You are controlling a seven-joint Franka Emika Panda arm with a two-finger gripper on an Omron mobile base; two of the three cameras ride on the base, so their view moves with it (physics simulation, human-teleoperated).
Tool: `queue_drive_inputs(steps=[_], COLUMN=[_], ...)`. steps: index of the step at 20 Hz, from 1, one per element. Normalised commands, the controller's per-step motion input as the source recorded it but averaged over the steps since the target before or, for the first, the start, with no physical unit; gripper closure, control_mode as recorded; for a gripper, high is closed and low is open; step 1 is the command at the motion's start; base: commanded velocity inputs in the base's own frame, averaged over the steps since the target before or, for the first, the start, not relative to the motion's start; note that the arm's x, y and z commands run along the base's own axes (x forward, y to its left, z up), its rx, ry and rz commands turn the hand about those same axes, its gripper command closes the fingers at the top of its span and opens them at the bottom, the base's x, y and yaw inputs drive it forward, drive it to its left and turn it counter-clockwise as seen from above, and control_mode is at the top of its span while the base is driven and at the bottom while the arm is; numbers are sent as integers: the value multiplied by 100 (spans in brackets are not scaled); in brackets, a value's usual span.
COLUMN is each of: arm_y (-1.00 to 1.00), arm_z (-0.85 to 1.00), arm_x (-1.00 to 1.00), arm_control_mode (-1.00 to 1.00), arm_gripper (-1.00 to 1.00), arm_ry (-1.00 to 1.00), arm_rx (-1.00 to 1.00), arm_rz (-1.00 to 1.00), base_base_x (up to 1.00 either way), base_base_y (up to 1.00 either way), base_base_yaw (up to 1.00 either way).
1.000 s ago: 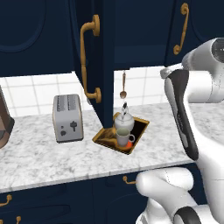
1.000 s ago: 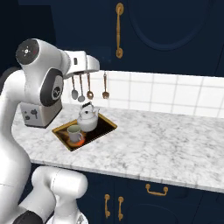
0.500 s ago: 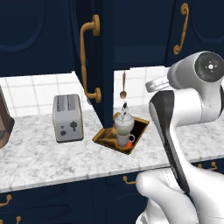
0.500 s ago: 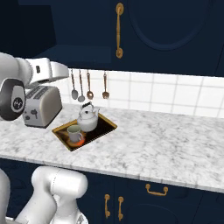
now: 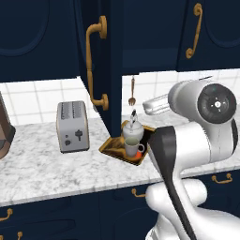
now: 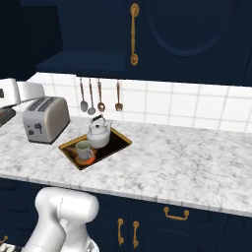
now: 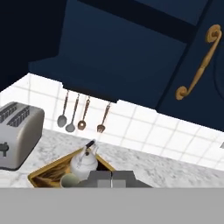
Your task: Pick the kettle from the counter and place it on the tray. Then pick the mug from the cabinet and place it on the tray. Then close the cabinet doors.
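Your kettle (image 6: 100, 134) and mug (image 6: 84, 150) already sit together on the tray (image 6: 121, 142) on the tabletop (image 6: 187, 167), so the tool (image 7: 111, 177) is clenched and empty, free to push. One door (image 5: 99, 70) stands open above the tray

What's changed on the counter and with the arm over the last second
Only the arm moved. In the left base view it swung across from the right edge toward the middle; in the right base view it swept off to the left edge. Nothing was taken or let go. The kettle and mug stayed on the tray, the toaster stayed beside it, and the cabinet door remains open.
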Motion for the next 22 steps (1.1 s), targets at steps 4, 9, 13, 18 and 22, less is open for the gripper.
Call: queue_drive_inputs(steps=[4, 9, 13, 18, 22], arm_y=[56, 51, 46, 41, 0], arm_z=[0, -2, -2, -5, 0], arm_x=[-40, -18, -13, -7, -71], arm_control_mode=[-100, -100, -100, -100, -100], arm_gripper=[100, 100, 100, 100, 100], arm_ry=[-14, -14, -4, -7, -12], arm_rx=[0, 0, 0, 0, 0], arm_rz=[0, -3, -4, -6, -1], base_base_x=[0, 0, 0, 0, 0], base_base_y=[0, 0, 0, 0, 0], base_base_yaw=[0, 0, 0, 0, 0])
